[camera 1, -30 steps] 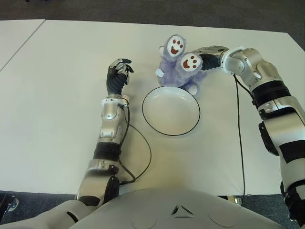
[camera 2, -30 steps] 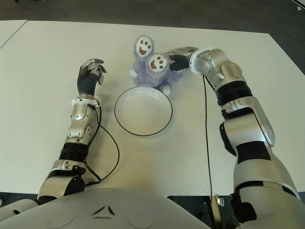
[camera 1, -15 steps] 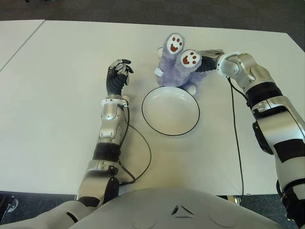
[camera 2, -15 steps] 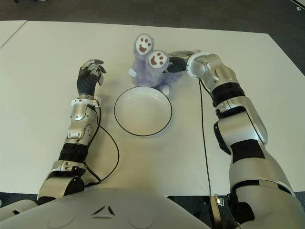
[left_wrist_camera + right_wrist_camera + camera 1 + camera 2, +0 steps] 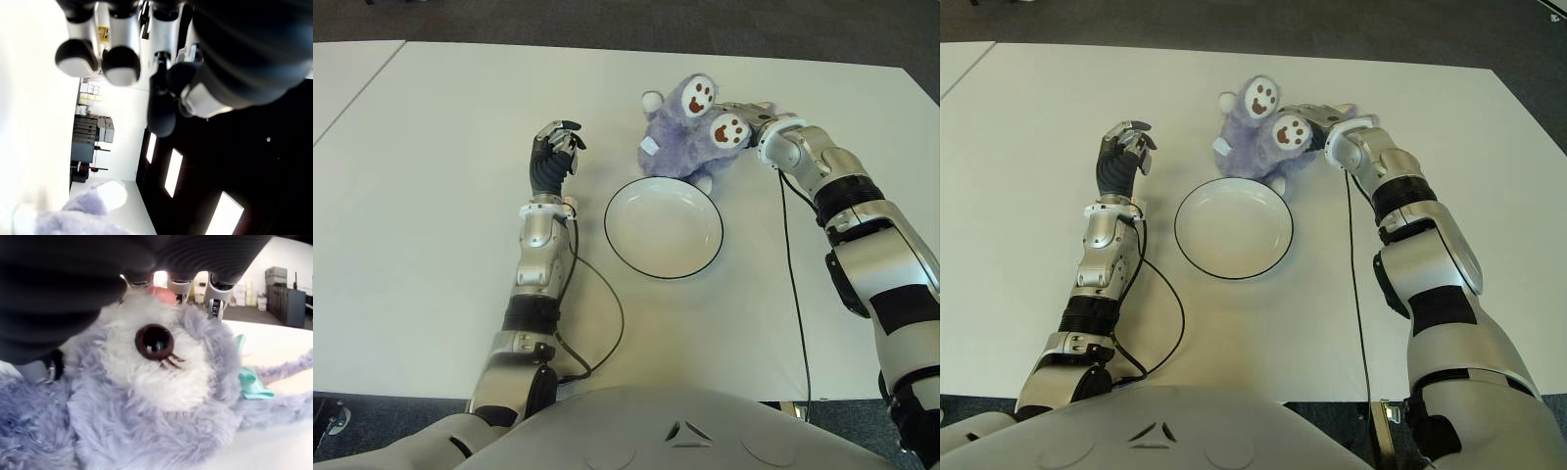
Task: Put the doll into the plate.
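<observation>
Right hand (image 5: 756, 119) closing on fluffy purple plush doll (image 5: 690, 137) at head end; white round black-rimmed plate (image 5: 664, 227) just beside. Prob. light, soft, squashy; best gripped round body. Left hand (image 5: 555, 157) idle, curled, empty.

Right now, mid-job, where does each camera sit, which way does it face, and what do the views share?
Left eye view: on the head, looking down at the table; both arms show, left hand beside the plate, right hand at the doll.
Right eye view: same head, set slightly aside; same scene.
Left wrist view: on the left wrist, past its curled fingers at the room; doll fur in one corner.
Right wrist view: on the right wrist, close on the doll's face under the fingers.
Shared: all four show the doll.
</observation>
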Controlling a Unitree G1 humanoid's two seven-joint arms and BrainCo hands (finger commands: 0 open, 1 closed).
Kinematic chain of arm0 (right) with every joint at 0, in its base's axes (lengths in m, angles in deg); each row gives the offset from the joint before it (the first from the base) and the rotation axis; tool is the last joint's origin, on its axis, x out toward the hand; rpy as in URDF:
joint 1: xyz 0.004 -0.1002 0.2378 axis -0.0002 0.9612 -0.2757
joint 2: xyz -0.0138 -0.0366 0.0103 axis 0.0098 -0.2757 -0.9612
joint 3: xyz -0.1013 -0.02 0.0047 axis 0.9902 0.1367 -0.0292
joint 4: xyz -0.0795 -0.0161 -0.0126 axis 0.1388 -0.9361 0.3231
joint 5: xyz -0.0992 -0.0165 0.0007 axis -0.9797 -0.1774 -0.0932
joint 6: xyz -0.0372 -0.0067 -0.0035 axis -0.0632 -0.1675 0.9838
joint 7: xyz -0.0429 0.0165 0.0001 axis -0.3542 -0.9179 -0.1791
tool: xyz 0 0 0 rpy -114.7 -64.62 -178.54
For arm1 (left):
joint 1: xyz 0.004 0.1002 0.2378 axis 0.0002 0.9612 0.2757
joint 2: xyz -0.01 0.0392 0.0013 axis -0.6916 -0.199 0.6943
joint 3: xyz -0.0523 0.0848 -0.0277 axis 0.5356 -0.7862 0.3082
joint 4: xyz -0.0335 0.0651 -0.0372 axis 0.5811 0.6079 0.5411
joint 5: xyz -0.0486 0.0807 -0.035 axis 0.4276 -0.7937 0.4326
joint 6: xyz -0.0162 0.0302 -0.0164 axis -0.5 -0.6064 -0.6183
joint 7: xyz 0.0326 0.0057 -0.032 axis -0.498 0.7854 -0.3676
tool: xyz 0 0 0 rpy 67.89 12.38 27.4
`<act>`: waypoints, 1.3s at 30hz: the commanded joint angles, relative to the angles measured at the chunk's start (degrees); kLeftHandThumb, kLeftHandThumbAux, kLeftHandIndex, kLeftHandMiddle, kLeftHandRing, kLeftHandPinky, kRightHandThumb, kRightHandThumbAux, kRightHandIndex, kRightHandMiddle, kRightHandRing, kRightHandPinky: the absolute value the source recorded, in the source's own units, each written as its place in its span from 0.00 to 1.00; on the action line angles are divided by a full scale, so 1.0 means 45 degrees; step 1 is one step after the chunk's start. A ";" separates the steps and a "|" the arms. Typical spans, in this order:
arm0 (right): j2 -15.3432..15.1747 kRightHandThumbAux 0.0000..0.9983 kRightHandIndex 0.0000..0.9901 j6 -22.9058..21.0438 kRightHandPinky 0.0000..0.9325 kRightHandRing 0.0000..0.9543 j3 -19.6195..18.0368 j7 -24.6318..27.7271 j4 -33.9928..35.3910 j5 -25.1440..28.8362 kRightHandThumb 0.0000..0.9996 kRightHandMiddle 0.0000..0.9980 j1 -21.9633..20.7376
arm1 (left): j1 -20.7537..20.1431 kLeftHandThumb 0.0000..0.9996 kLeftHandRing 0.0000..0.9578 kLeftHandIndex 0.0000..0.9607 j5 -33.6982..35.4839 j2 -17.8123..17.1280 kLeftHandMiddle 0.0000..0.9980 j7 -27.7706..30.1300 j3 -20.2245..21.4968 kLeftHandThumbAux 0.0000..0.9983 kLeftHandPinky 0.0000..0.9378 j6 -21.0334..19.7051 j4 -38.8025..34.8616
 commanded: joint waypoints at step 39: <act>0.0109 0.67 0.39 -0.2369 0.48 0.54 -0.1877 -0.3280 0.0819 0.1582 1.00 0.49 0.3010 | 0.1685 0.71 0.93 0.46 0.0048 0.0319 0.89 -0.0253 -0.0095 0.71 0.93 -0.0580 0.0399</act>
